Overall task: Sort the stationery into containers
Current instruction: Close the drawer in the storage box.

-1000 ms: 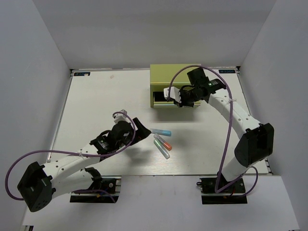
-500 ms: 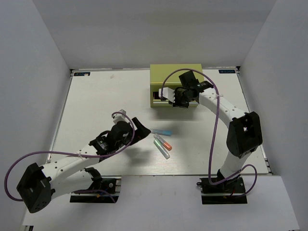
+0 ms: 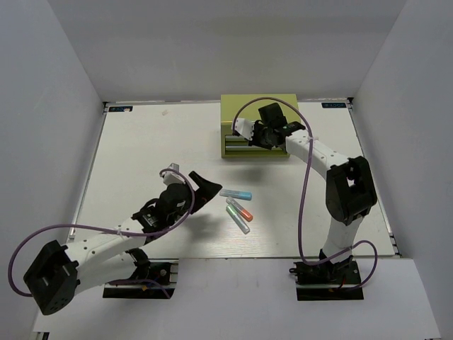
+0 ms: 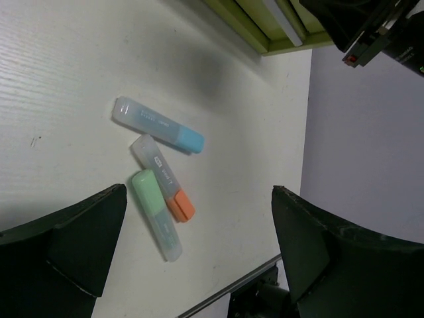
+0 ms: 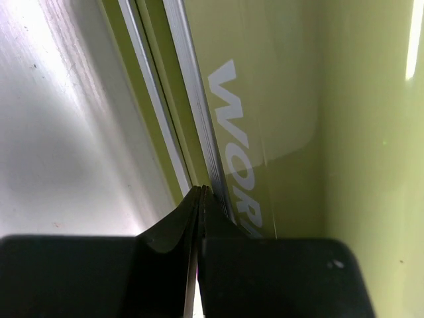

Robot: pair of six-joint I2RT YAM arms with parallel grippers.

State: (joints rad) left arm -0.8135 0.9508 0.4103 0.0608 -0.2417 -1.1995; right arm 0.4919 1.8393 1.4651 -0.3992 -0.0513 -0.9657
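In the top view, the left gripper (image 3: pixel 209 190) is seen spread wide and empty, low over the table (image 3: pixel 134 142). Three highlighters are found just to its right: a blue one (image 3: pixel 236 193) nearest, lying almost left to right, and an orange one (image 3: pixel 241 210) and a green one (image 3: pixel 238 220) below it, side by side and slanted toward the near right. The chest (image 3: pixel 258 105) is set at the far edge, well apart from them. The right gripper (image 3: pixel 248 132) is held at the chest's front, so the left arm is judged much the nearer to the highlighters.

In the left wrist view, the highlighters are framed between the two fingers (image 4: pixel 73 238) but ahead of them, untouched. The blue one (image 4: pixel 159 124) is farthest; the orange (image 4: pixel 162 177) and green (image 4: pixel 156 213) are touching. All long axes are slanted to the line between the fingers, so a wrist turn is judged to be needed before one is taken across its width.

In the right wrist view, the right gripper is shown clamped with nothing between its tips, which are set against the rails (image 5: pixel 175 99) beside the lettering (image 5: pixel 235 132). Whether it is pushing cannot be told.
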